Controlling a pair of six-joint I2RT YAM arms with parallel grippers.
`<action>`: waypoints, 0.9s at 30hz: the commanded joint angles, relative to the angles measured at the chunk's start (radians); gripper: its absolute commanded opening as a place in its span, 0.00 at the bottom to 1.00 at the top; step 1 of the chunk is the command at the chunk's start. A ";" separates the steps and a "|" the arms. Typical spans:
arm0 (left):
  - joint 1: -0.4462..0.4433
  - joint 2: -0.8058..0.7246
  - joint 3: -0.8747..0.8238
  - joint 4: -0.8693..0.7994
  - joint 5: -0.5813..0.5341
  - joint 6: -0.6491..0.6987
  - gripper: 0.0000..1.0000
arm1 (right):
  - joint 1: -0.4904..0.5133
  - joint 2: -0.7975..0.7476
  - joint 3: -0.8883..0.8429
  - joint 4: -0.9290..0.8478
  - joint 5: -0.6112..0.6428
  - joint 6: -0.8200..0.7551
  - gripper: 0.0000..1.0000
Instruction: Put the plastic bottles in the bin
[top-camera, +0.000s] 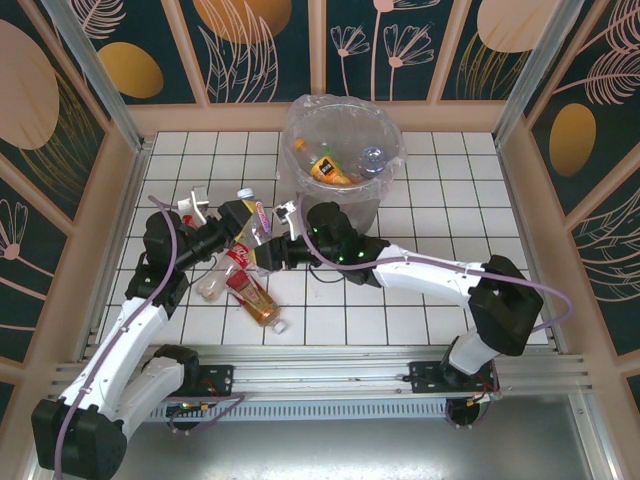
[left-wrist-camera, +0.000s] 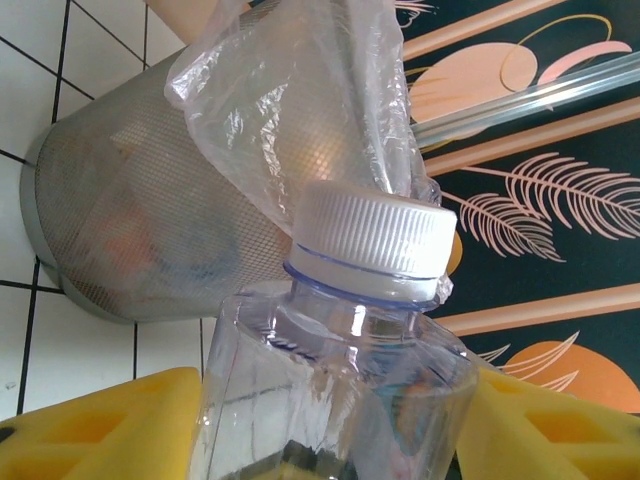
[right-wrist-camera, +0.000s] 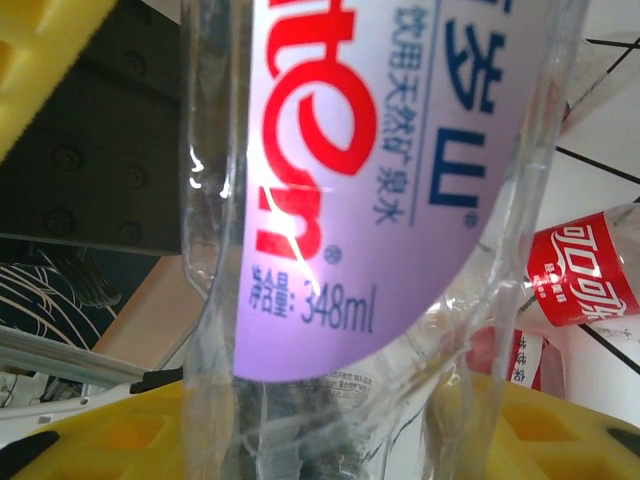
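The bin (top-camera: 372, 200), a grey mesh cylinder lined with a clear bag, stands upright at the far side of the surface. It contains several bottles, one of them orange-labelled (top-camera: 330, 168). A clear purple-labelled bottle (top-camera: 258, 220) with a white cap (left-wrist-camera: 370, 240) sits between the left claw (left-wrist-camera: 330, 430) and right claw (right-wrist-camera: 330, 430), near the bin. Three bottles lie on the surface, including a red-labelled bottle (right-wrist-camera: 580, 275).

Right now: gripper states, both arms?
Left gripper: opening around the white-capped bottle.
Right gripper: shut on what looks like the same bottle, lower down.
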 joint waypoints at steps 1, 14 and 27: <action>-0.005 -0.033 0.072 0.024 0.001 0.031 0.79 | -0.013 -0.092 -0.001 -0.018 0.032 -0.029 0.50; -0.005 -0.175 0.198 -0.183 0.250 0.533 0.99 | -0.133 -0.374 -0.009 -0.317 0.187 -0.177 0.50; -0.005 -0.248 0.065 -0.368 0.207 0.775 0.99 | -0.293 -0.283 0.343 -0.720 0.439 -0.441 0.51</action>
